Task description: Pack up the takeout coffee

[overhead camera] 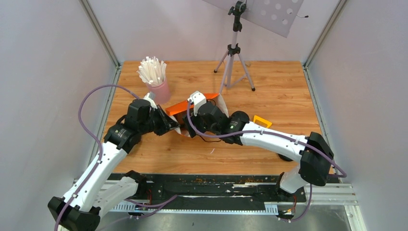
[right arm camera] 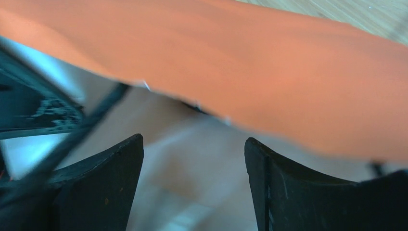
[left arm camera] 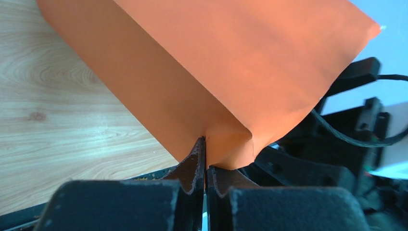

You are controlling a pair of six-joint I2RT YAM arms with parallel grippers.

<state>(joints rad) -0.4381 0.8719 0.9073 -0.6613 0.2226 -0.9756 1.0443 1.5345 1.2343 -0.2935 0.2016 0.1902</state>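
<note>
An orange paper bag (overhead camera: 179, 108) with a white inside stands upright in the middle of the wooden table. My left gripper (left arm camera: 206, 144) is shut on a fold of the bag's orange wall (left arm camera: 231, 62); from above it sits at the bag's left edge (overhead camera: 173, 126). My right gripper (right arm camera: 194, 139) is open at the bag's mouth, by the orange wall (right arm camera: 269, 67), with nothing gripped between its fingers. Only a blurred pale and brownish surface shows beyond them. The takeout coffee is hidden; I cannot make it out in any view.
A pink cup of white sticks (overhead camera: 156, 82) stands just behind the left arm. A camera tripod (overhead camera: 234, 62) stands at the back centre. A small yellow piece (overhead camera: 262, 120) lies right of the right wrist. Enclosure walls close in both sides.
</note>
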